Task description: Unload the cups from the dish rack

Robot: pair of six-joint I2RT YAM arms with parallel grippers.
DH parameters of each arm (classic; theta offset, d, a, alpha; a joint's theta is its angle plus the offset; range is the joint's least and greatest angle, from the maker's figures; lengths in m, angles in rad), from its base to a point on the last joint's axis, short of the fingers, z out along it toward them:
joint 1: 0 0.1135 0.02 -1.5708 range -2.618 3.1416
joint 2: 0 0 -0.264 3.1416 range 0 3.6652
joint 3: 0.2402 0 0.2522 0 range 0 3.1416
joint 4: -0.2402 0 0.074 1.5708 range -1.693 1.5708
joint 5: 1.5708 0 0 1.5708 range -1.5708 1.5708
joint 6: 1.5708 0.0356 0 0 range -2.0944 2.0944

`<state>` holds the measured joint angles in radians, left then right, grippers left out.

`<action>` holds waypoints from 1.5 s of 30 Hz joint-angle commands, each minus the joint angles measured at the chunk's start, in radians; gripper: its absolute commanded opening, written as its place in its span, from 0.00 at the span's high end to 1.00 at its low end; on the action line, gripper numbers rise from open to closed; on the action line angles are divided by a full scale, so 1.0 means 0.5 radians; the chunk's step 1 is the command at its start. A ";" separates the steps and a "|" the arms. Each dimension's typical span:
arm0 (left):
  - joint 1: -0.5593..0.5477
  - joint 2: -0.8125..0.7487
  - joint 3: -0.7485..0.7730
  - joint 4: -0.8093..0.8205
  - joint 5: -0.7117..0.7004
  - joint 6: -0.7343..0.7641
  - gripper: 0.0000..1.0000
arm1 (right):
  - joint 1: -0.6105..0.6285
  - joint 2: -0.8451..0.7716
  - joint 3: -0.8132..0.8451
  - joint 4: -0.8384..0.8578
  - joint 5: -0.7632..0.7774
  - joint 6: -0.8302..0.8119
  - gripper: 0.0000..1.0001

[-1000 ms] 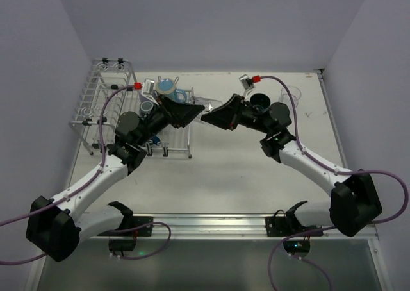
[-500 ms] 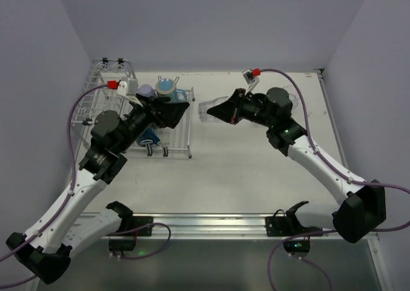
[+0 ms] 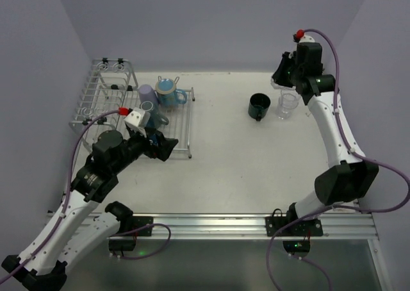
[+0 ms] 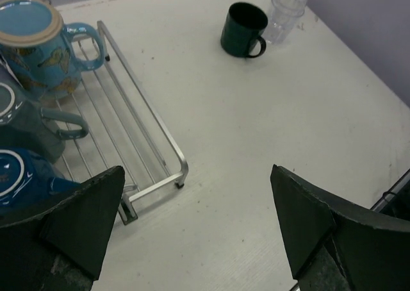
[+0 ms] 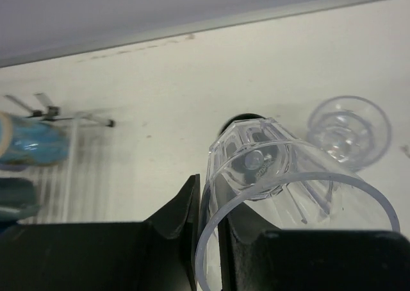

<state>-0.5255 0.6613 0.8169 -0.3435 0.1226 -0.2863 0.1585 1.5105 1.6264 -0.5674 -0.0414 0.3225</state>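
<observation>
The silver wire dish rack (image 3: 102,92) (image 4: 155,127) stands at the back left. It holds a lavender cup (image 3: 147,93), a light blue mug with a cream ring around its upturned base, a grey-teal mug (image 4: 25,121) and a blue cup (image 4: 22,175). My left gripper (image 3: 161,147) (image 4: 198,220) hangs open and empty over the table beside the rack's front right corner. My right gripper (image 3: 280,76) (image 5: 208,204) is raised at the back right, shut on the rim of a clear ribbed glass (image 5: 288,169). A dark teal mug (image 3: 259,106) (image 4: 242,29) and a second clear glass (image 3: 288,104) (image 5: 349,127) stand on the table below it.
The walls close in behind and to the right of the raised right arm. The table's (image 3: 243,156) near edge carries the arm bases' metal rail (image 3: 211,224). The rack's tall basket section (image 3: 110,70) is at the far left.
The left gripper let go of the clear glass, opened wide and drew back to the rack's front corner. The right gripper closed on the glass and carried it up to the back right.
</observation>
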 commanded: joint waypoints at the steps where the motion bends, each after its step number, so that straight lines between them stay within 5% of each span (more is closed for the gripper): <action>1: -0.004 -0.101 -0.075 -0.102 -0.033 0.198 0.00 | -0.111 0.203 0.275 -0.405 0.365 -0.173 1.00; 14: -0.020 -0.200 -0.256 0.061 -0.098 0.171 0.00 | -0.176 0.918 1.143 -0.896 0.491 -0.298 1.00; 45: -0.023 -0.108 -0.253 0.052 -0.208 0.171 0.00 | -0.225 1.210 1.125 -0.908 0.475 -0.354 1.00</action>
<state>-0.5335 0.5991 0.6888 -0.3527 0.0360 -0.2203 0.0551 2.1090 2.1727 -1.0031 0.1921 0.1818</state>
